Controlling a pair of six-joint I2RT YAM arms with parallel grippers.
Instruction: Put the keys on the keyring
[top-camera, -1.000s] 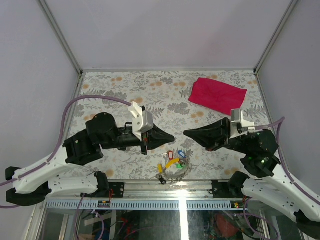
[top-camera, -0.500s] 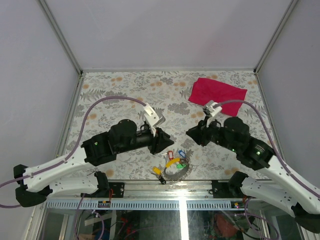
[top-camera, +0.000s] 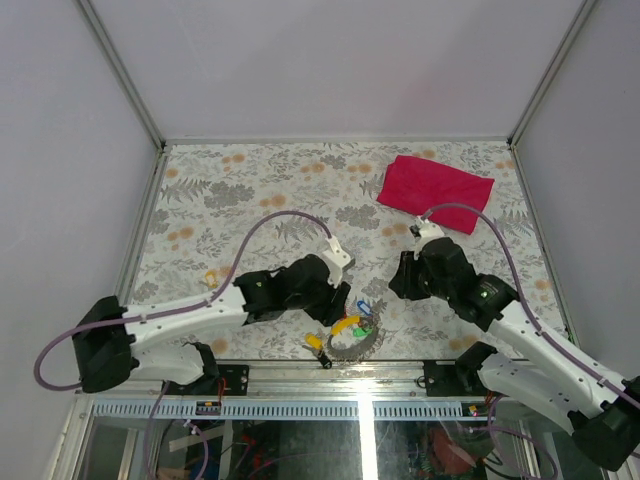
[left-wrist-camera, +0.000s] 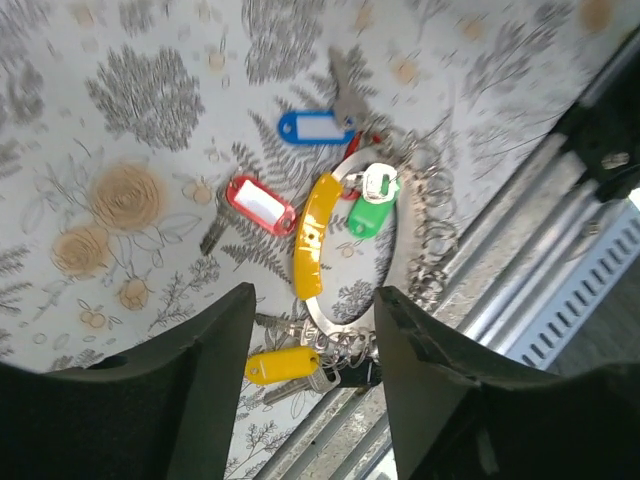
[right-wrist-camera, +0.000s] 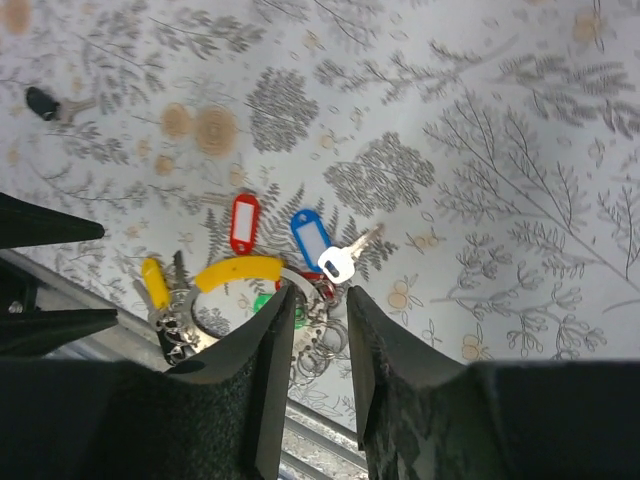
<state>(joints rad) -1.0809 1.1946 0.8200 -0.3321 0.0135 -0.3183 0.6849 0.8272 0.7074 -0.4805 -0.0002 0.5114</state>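
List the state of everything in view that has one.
left gripper: open, empty, above the keyring
right gripper: open narrowly, empty
keyring: lying flat, unheld
red-tagged key: loose beside the keyring
green-tagged key: inside the loop; threaded or not, unclear
black-headed key: loose, apart from the rest
red cloth: lying at far right, untouched

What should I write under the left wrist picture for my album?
Open left gripper hovers over the keyring, a red-tagged key lying beside it.
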